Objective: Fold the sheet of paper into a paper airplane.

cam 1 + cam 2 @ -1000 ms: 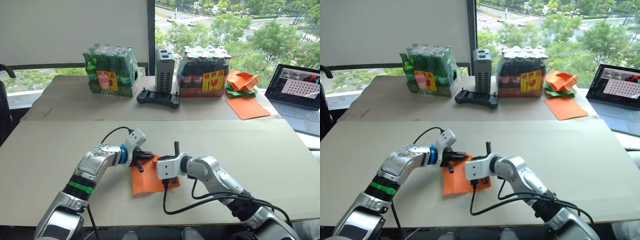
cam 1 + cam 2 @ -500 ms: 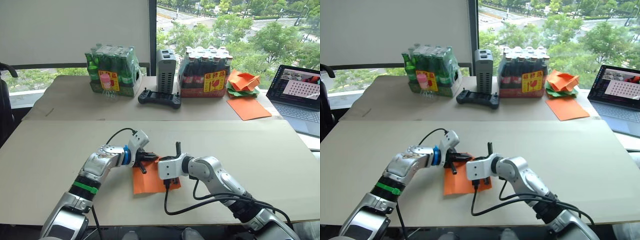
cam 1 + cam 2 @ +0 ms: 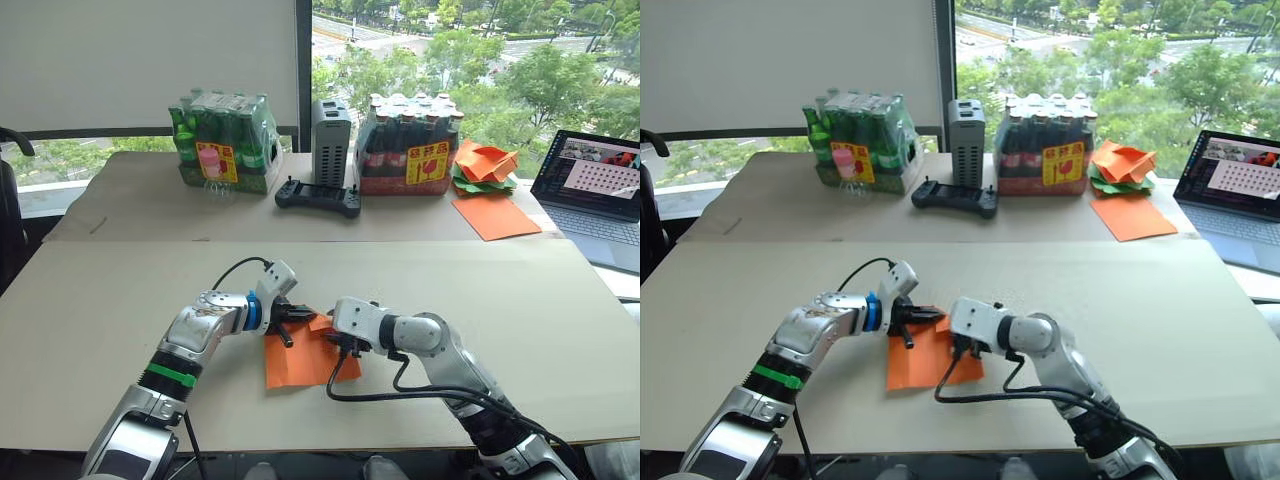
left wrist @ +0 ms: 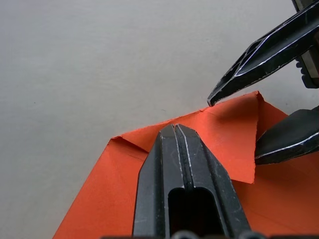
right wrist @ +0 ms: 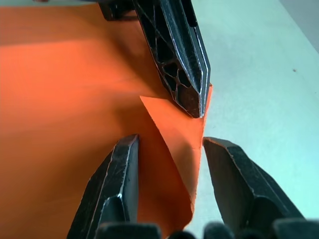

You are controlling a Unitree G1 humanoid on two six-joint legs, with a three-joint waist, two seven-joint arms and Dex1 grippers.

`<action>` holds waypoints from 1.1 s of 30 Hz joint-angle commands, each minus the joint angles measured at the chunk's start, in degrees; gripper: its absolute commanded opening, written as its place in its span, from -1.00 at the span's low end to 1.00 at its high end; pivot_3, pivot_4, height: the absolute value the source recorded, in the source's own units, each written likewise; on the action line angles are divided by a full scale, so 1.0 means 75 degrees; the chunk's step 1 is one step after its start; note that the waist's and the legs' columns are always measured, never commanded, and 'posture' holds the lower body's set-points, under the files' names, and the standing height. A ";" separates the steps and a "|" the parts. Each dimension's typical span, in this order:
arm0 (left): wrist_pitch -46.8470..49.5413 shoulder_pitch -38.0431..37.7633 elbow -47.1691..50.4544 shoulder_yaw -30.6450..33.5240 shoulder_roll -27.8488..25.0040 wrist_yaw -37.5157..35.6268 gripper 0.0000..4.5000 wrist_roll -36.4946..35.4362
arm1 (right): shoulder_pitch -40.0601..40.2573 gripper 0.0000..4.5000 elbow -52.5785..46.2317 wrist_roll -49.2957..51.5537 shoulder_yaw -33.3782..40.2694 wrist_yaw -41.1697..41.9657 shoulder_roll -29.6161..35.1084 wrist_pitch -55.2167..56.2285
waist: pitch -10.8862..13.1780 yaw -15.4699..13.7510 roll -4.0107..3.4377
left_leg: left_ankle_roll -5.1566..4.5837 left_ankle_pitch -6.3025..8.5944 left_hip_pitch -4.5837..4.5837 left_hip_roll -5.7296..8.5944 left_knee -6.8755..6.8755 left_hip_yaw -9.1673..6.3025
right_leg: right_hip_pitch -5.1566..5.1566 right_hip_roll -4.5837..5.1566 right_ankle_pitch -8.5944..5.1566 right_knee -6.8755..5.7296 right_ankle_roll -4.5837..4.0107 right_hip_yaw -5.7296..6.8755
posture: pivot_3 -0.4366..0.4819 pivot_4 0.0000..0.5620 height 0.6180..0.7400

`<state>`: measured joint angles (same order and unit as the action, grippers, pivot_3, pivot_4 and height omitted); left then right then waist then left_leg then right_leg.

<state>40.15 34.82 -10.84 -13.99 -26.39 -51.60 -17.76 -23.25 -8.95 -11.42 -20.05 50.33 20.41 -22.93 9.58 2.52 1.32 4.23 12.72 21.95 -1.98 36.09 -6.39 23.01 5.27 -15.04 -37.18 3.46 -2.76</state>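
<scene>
The sheet of paper [image 3: 300,355] lies flat on the desk [image 3: 480,290], well on the robot's side of the black controller [image 3: 317,196] at the back. Both grippers work at the sheet's far edge, the one toward the controller.

The main change over the last second is on the right. The right arm has rolled over, so that the right gripper [image 5: 167,149] now points down at the sheet's far right corner instead of lying across its right side. Its two fingers [image 5: 117,184] stand apart, one on either side of a small triangular flap [image 4: 234,137] folded over at that corner, and they grip nothing. The left gripper [image 4: 174,130] has hardly moved. Its fingers are pressed together with nothing between them, and their tip rests on the far edge of the sheet beside the flap, apparently pinning the paper down.

So the first nose fold looks started on the right corner, while the far left corner shows only a slight turned edge. The airplane is at an early stage. The likely next need is to press the flap's crease flat without dragging the sheet. The paper is thin, so a sideways push could slide or wrinkle it.
</scene>
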 commanded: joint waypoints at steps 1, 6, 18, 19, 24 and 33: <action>0.0083 -0.0125 0.0044 0.0008 -0.0049 0.0026 -1.00 0.0140 | 0.0011 -0.36 -0.0520 0.0865 0.0630 -0.0103 -0.0270 -0.0797 | 0.0000 0.0000 0.0000 | 0.0000 0.0000 0.0000 0.0000 0.0000 0.0000 | 0.0002 0.0000 0.0000 -0.0002 0.0000 0.0000 | -0.05 -0.47 1.00; 0.0169 -0.0166 0.0122 0.0016 -0.0051 -0.0029 -1.00 0.0071 | 0.0067 -0.99 -0.0573 0.1387 0.0912 -0.0342 -0.0358 -0.1360 | 0.0000 -0.0003 0.0000 | 0.0000 0.0000 0.0002 0.0001 0.0001 0.0000 | 0.0002 0.0000 0.0000 -0.0002 0.0001 0.0000 | -0.05 -0.47 1.00; 0.0145 -0.0128 0.0074 0.0004 -0.0073 -0.0071 -1.00 0.0153 | 0.0134 -0.99 -0.1137 0.2863 0.1248 -0.0395 -0.0235 -0.2653 | 0.0000 -0.0008 0.0000 | 0.0000 0.0000 0.0006 0.0001 0.0000 0.0000 | 0.0004 0.0001 0.0000 -0.0002 0.0000 0.0000 | -0.05 -0.47 1.00; 0.0140 -0.0123 0.0064 0.0001 -0.0078 -0.0078 -1.00 0.0159 | 0.0184 -0.99 -0.1174 0.2854 0.1139 -0.0355 -0.0114 -0.2576 | 0.0000 -0.0010 0.0000 | 0.0000 0.0000 0.0006 0.0001 0.0000 0.0000 | 0.0004 0.0001 0.0000 -0.0001 0.0001 0.0000 | -0.05 -0.47 1.00; 0.0139 -0.0105 0.0042 0.0000 -0.0074 -0.0094 -1.00 0.0172 | 0.0339 -0.45 -0.1328 0.2844 0.0755 -0.0222 0.0234 -0.2318 | 0.0000 0.0004 0.0000 | -0.0001 0.0001 0.0004 0.0000 0.0000 0.0000 | 0.0004 -0.0001 -0.0001 -0.0002 0.0001 0.0000 | -0.05 -0.47 1.00; 0.0113 -0.0127 0.0059 0.0001 -0.0060 -0.0070 -1.00 0.0204 | -0.0021 -0.01 -0.1183 0.4028 0.1713 -0.0709 -0.0348 -0.2870 | 0.0000 0.0001 0.0000 | -0.0001 0.0001 0.0004 0.0000 0.0003 0.0000 | 0.0004 0.0000 0.0000 -0.0002 0.0001 0.0000 | -0.05 -0.47 1.00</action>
<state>40.29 34.24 -10.30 -13.59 -26.50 -52.41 -17.46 -22.16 -16.36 15.70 -9.86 46.08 18.74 -43.47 9.58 2.53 1.31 4.22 12.73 21.98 -1.98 36.11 -6.39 23.04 5.26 -15.05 -37.21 3.47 -2.76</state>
